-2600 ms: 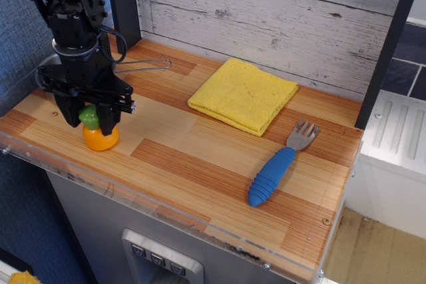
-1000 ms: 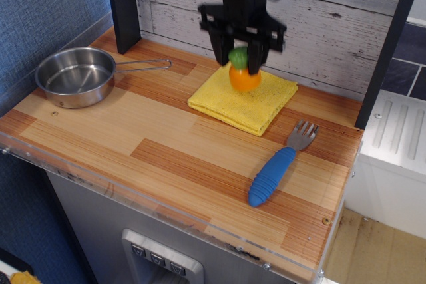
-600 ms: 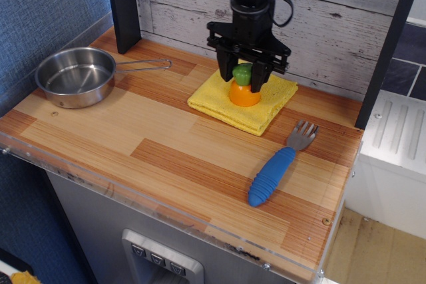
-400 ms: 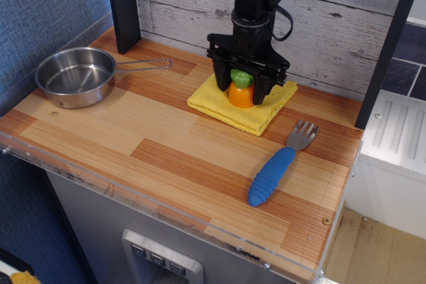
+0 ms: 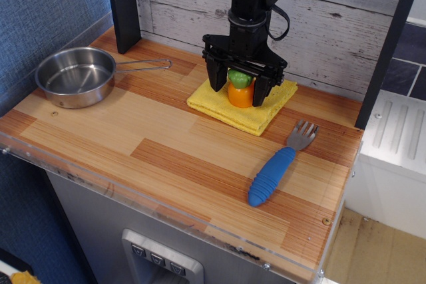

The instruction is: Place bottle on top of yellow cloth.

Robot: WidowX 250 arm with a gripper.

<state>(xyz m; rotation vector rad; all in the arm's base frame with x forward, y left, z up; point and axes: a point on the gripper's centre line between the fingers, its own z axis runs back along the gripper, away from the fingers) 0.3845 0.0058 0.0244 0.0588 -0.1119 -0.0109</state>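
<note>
On the yellow cloth (image 5: 256,110), bottle (image 5: 240,89) stands between spread gripper (image 5: 239,90) fingers.

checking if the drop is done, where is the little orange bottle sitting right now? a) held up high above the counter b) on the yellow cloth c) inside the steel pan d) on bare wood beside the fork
b: the bottle stands upright on the yellow cloth, with the gripper fingers spread apart on either side of it, far from the pan and fork.
</note>
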